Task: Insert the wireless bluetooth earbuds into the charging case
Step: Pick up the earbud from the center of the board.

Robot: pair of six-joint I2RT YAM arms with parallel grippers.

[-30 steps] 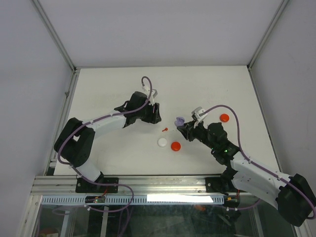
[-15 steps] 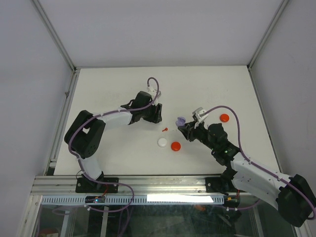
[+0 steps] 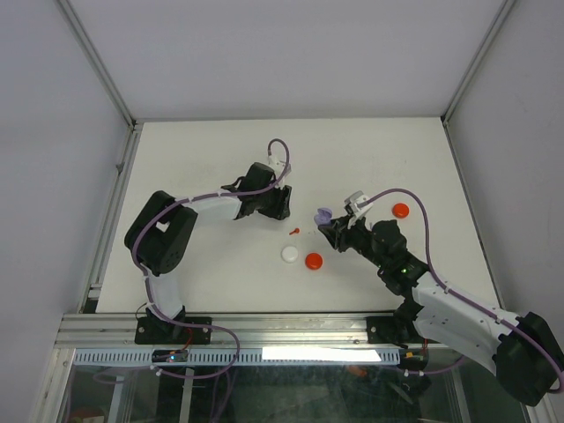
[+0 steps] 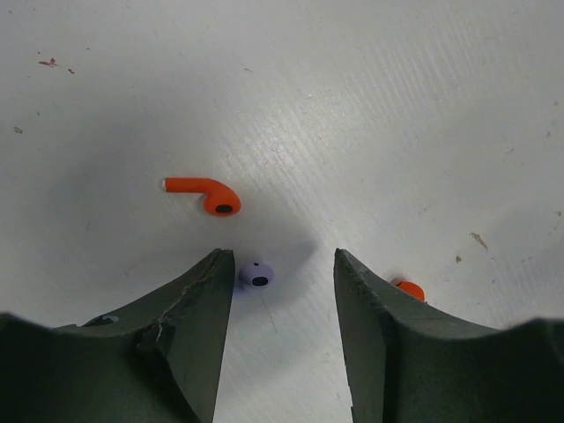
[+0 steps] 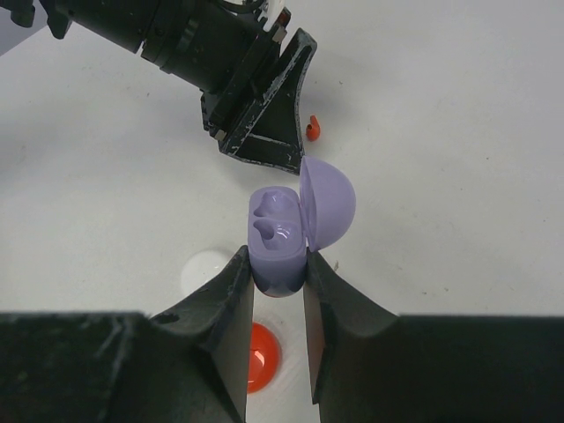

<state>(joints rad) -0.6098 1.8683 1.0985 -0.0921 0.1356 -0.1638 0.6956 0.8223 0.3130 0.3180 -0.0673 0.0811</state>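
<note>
My right gripper (image 5: pixel 278 257) is shut on the pale purple charging case (image 5: pixel 280 236). Its lid (image 5: pixel 328 203) is swung open and both cavities are empty. In the top view the case (image 3: pixel 322 215) is held well above the table at the right gripper (image 3: pixel 330 226). My left gripper (image 4: pixel 282 264) is open, low over the table, in the top view (image 3: pixel 278 208) left of the case. A pale purple earbud (image 4: pixel 256 274) lies between its jaws, close to the left finger. A red stemmed earbud (image 4: pixel 203 192) lies just ahead of it. Another red piece (image 4: pixel 408 288) peeks from behind the right finger.
A white puck (image 3: pixel 290 254) and a red puck (image 3: pixel 313 261) lie near the middle of the table, below the case. Another red puck (image 3: pixel 401 210) lies at the right. A small red earbud (image 3: pixel 294 232) lies between the grippers. The table's metal frame runs along the left edge.
My left arm has swung its elbow inward and its gripper has shifted slightly right and down toward the earbuds. The right gripper with the case has barely moved.
</note>
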